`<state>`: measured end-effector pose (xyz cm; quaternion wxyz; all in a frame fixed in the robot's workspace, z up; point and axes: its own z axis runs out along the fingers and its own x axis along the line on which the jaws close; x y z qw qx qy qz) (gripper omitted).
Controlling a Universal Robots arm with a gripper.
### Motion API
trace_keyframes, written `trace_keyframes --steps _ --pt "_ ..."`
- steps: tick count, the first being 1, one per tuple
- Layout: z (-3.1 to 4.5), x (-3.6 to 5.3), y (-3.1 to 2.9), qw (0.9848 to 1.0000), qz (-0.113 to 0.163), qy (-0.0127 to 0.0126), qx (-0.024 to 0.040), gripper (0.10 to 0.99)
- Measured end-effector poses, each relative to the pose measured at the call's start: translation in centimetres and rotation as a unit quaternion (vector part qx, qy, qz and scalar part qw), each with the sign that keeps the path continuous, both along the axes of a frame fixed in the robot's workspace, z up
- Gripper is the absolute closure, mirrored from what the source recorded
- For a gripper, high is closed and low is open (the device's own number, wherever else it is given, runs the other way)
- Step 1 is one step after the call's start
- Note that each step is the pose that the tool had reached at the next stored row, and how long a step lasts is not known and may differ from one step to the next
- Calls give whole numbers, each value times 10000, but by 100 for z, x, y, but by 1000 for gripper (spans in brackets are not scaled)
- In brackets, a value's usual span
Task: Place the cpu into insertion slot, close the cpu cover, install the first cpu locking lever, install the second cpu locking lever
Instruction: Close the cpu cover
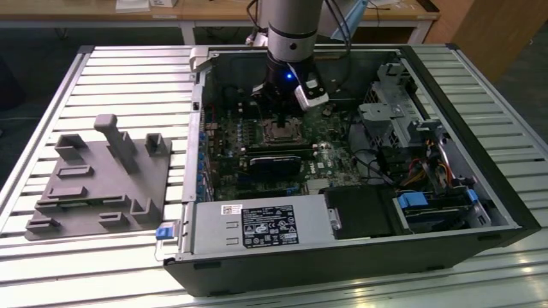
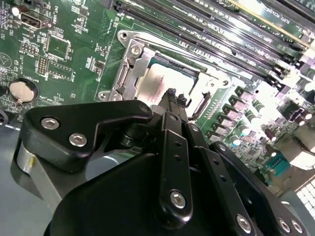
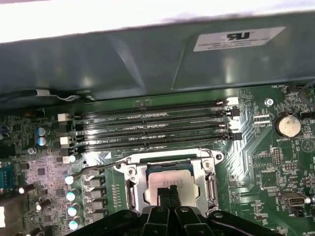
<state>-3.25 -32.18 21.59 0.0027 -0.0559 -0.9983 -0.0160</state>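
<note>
cpu (image 3: 162,180) sits in the slot (image 1: 278,133), cover (image 3: 209,184) flat around it. my gripper (image 3: 170,192) hangs straight over the chip's centre, fingers pinched together on nothing, tips at its top; contact i can't tell. lever (image 3: 96,168) lies off the socket's side toward the capacitors (image 3: 71,195), angling away and looking unlatched.

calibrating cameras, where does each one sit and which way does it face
Exterior view: off the arm, high, looking down into the open computer case; arm shows.
First wrist view: on the arm, facing the cpu; the hand shows.
Second wrist view: on the arm, behind the hand, facing the cpu cover.
Both wrist views share cpu and hand.
</note>
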Motion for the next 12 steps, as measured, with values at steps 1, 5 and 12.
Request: trace_keyframes --steps 1,5,12 --pt "-2 -4 0 10000 8 -28 -6 980" --pt "-2 -32 -1 9999 20 -123 -16 980" --pt "123 -40 -1 9999 19 -138 -16 980"
